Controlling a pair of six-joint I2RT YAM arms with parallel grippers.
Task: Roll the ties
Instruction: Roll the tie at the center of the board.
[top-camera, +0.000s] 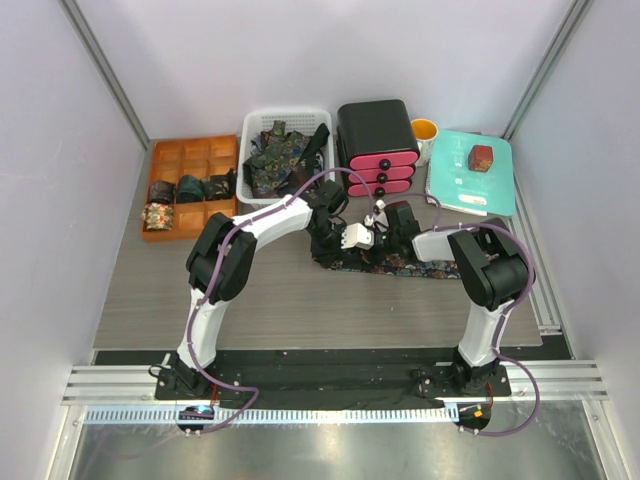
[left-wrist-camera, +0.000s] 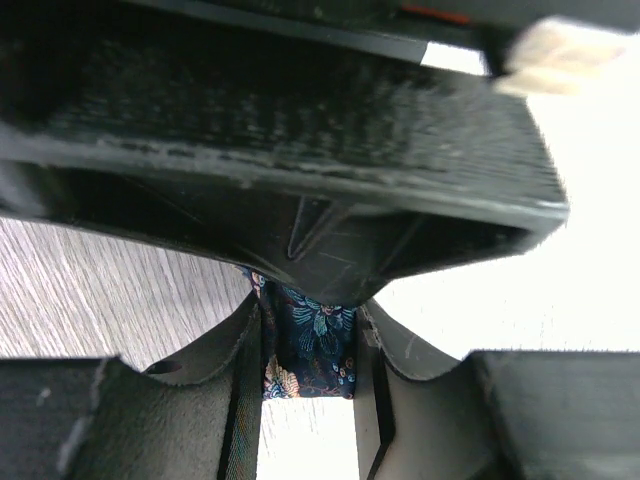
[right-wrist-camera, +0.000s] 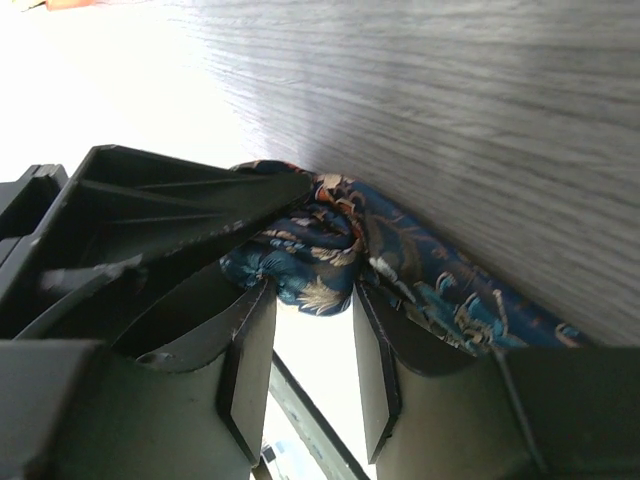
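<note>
Mid-roll: left fingers (left-wrist-camera: 225, 355) clamp the dark paisley fabric tie (left-wrist-camera: 305, 350), unclear whether right fingers (right-wrist-camera: 245, 355) grip its coil; next, wind toward three o'clock.

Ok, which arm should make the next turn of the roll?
Right, probably: the right gripper has the bunched end of the tie at its fingertips, tail trailing across the table. The left gripper is clamped on the tie, so it suits anchoring.

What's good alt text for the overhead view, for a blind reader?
Robot arms' left gripper and right gripper meet over a dark patterned tie on a grey table. Behind: an orange tray with rolled ties, a white basket of loose ties, pink-fronted drawers.
</note>
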